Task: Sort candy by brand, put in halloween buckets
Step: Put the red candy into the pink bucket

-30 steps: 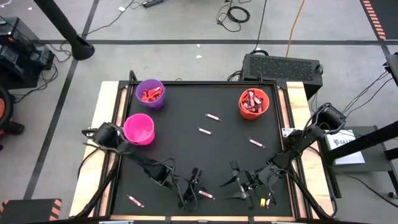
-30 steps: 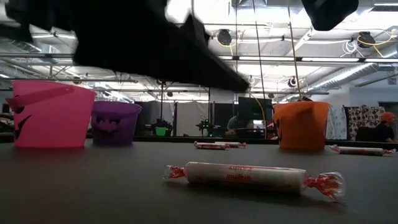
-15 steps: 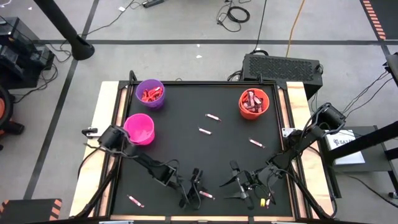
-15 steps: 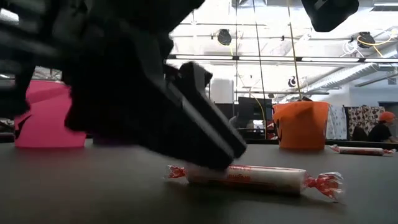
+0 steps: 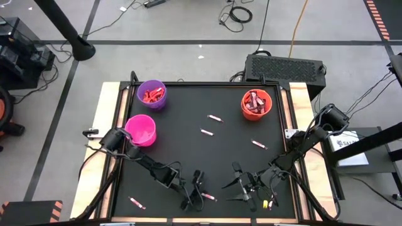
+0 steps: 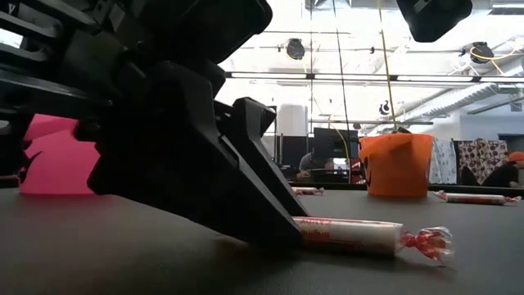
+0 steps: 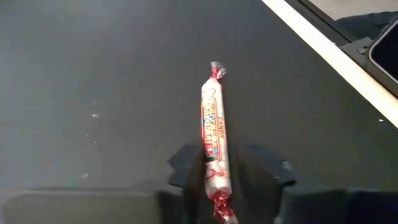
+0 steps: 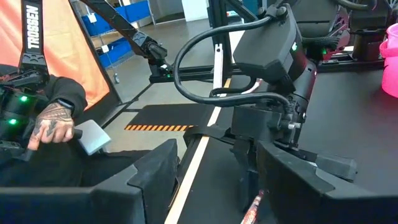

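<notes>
A pinkish-white candy stick [image 7: 215,140] with red twisted ends lies flat on the black table near its near edge [image 5: 208,197]. My left gripper [image 7: 222,171] is open and down at the table, one finger on each side of the stick's nearer end; in the low view its finger [image 6: 262,213] stands in front of the stick [image 6: 352,235]. My right gripper [image 5: 242,186] waits open just to the right. The purple bucket [image 5: 151,94] holds red packets, the orange bucket [image 5: 256,104] holds brown-red bars, and the pink bucket [image 5: 140,130] stands on the left. My left gripper comes from above and straddles the stick near one twisted end [image 7: 217,186], the fingers lying across it. A narrow gap shows beside one finger [image 7: 261,171]. Whether the other finger [image 7: 186,169] touches the wrapper, I cannot tell. The stick rests flat on the table.
More sticks lie loose on the table: two near the middle [image 5: 215,118] [image 5: 206,132], one toward the right [image 5: 259,144], one at the near left corner [image 5: 136,202]. A person's hand [image 8: 53,130] shows beyond the table's edge in the right wrist view.
My left gripper has come down toward the stick at the table's near edge until its fingers reach the table on either side of it. In the low view it now hides the purple bucket and part of the stick. The stick has not moved.
</notes>
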Controlling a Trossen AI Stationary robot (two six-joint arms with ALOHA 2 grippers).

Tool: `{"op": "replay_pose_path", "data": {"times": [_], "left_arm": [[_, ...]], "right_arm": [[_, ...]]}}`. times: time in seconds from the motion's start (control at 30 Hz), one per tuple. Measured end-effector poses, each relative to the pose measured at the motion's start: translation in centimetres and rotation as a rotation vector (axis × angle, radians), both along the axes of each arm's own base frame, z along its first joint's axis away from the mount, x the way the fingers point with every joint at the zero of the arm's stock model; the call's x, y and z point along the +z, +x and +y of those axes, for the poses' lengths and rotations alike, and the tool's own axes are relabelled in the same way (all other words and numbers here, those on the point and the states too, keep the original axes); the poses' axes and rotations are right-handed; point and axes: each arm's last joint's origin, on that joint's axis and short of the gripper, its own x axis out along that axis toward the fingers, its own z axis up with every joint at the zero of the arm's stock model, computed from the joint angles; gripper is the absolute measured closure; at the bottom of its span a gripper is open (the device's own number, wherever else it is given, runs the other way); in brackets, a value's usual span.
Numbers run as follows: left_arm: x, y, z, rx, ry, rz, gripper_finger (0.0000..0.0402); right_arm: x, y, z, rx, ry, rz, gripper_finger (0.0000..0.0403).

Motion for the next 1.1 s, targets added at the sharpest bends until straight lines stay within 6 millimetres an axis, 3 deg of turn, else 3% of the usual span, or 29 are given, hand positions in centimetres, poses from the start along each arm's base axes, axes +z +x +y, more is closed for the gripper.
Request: {"op": "replay_pose_path", "data": {"times": [0.13, 0.27, 0.4, 0.53, 0.67, 0.83, 1.1], "left_arm": [[0.0, 0.0, 0.0, 0.002, -0.003, 0.002, 0.0358], [0.6, -0.1, 0.2, 0.007, -0.004, 0.000, 0.0362], [3.6, -0.6, 0.5, 0.015, -0.004, -0.009, 0.0360], [7.3, -2.5, 1.8, 0.097, 0.067, 0.062, 0.0336], [12.2, -6.0, 4.1, 0.220, 0.104, 0.162, 0.0339], [16.9, -11.9, 7.8, 0.454, 0.114, 0.303, 0.0349], [20.5, -20.4, 13.1, 0.896, 0.100, 0.428, 0.0350]], "right_arm": [[0.0, 0.0, 0.0, 0.000, 0.000, 0.000, 0.0190], [0.0, 0.0, 0.0, 0.000, 0.000, 0.000, 0.0190], [0.0, 0.0, 0.0, 0.000, 0.000, 0.000, 0.0190], [0.0, 0.0, 0.0, 0.000, 0.000, 0.000, 0.0190], [0.0, 0.0, 0.0, -0.001, 0.005, 0.001, 0.0190], [0.0, 0.0, 0.0, -0.003, 0.013, 0.005, 0.0190], [0.0, 0.1, -0.1, -0.053, 0.007, -0.002, 0.0190]]}}
